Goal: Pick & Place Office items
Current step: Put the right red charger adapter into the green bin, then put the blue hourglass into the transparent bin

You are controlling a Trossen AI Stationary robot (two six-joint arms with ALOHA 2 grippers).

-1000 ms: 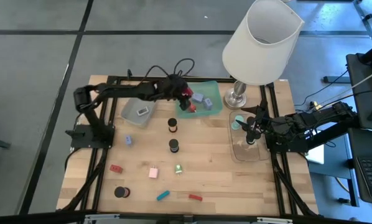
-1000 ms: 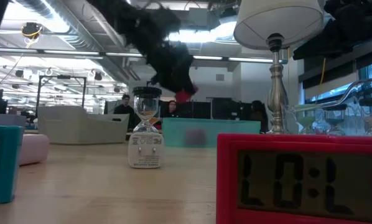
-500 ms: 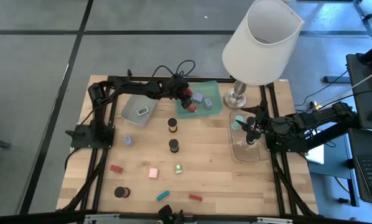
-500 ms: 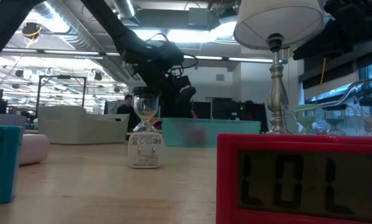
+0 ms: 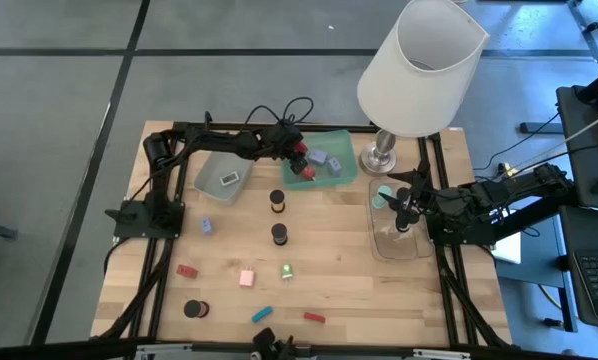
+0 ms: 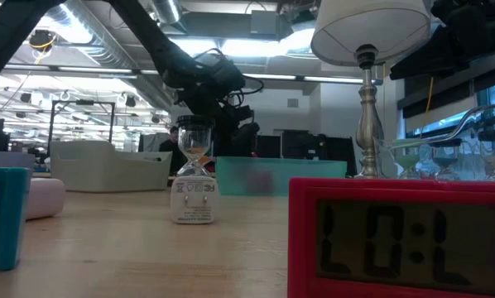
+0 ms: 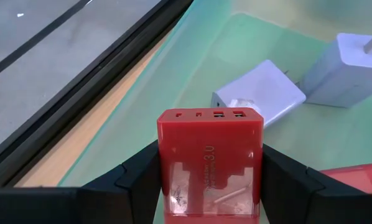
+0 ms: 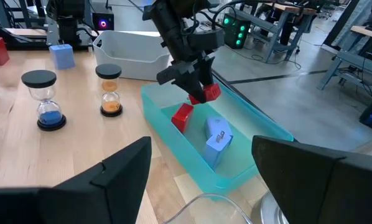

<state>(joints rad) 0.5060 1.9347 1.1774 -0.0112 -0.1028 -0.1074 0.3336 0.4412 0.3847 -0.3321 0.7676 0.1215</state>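
My left gripper [image 5: 299, 153] reaches over the green tray [image 5: 337, 137] at the table's far edge, shut on a red charger block [image 7: 209, 158]. Two lavender blocks [image 7: 260, 93] and another red block [image 8: 181, 116] lie on the tray's floor. My right gripper [image 5: 403, 205] waits open above the clear tray [image 5: 399, 245] at the table's right. On the wood stand three black-capped hourglasses [image 5: 278, 202], a lavender block [image 5: 208, 226], a red block [image 5: 186, 271], a pink block [image 5: 247, 278], a mint-green piece [image 5: 288, 271], a teal bar [image 5: 262, 314] and a red bar [image 5: 313, 317]. My left gripper pinches the red charger block by its two opposite sides [image 7: 167, 174] between the two fingers [image 7: 136, 177], with the port end pointing away from the wrist. The fingers slant down from above. The block [image 8: 208, 93] hangs clear over the tray's floor, beyond the other red block.
A grey tray [image 5: 224, 178] with a small piece in it sits left of the green tray. A tall lamp with a white shade [image 5: 419, 65] stands at the far right, its metal base [image 5: 381, 155] between the green and clear trays. The table's middle has open wood.
My left gripper has come down toward the green tray, still shut on the red block, and has settled just above the tray's floor. The left arm's shoulder has swung toward the table's middle. The right arm has kept still.
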